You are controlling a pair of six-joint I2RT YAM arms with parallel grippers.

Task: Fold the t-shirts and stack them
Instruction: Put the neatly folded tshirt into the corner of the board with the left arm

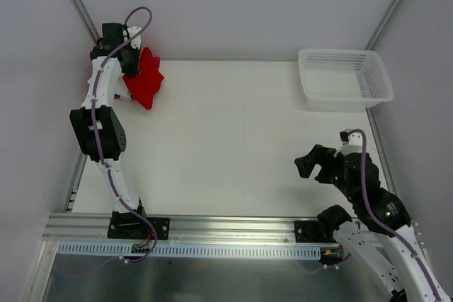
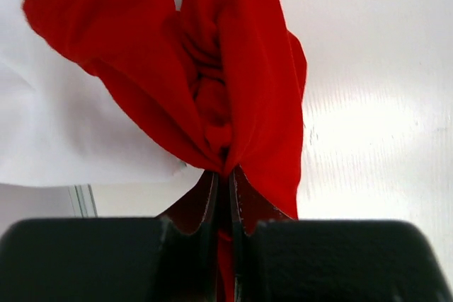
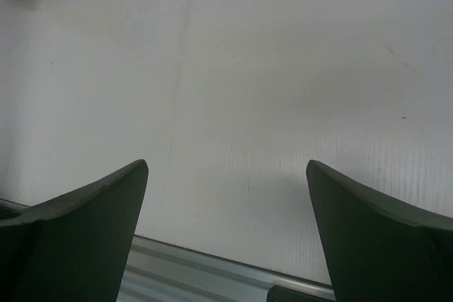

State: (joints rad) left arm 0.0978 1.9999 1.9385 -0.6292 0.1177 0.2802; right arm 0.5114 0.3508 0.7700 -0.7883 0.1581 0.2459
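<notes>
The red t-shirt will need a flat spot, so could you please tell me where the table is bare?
The table is bare across its whole middle, between the red t-shirt far left, the basket far right and the near rail. Crowded: the far-left corner, where the left gripper pinches the shirt, and the near right by the open right gripper.

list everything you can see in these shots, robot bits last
t-shirts: a bright red one, bunched at the far left corner of the table, pinched in the left claw, and a white one beside it
basket: one, white plastic mesh, far right corner of the table, nothing visible in it
table: one, white, fills the middle of the top view
rail: one, silver metal, along the near edge of the table, carrying both arm bases
left arm: one, white and black, reaching to the far left corner
right arm: one, white and black, near right
left claw: one, dark, shut on the red t-shirt
right claw: one, black, open, holding nothing, over bare table
</notes>
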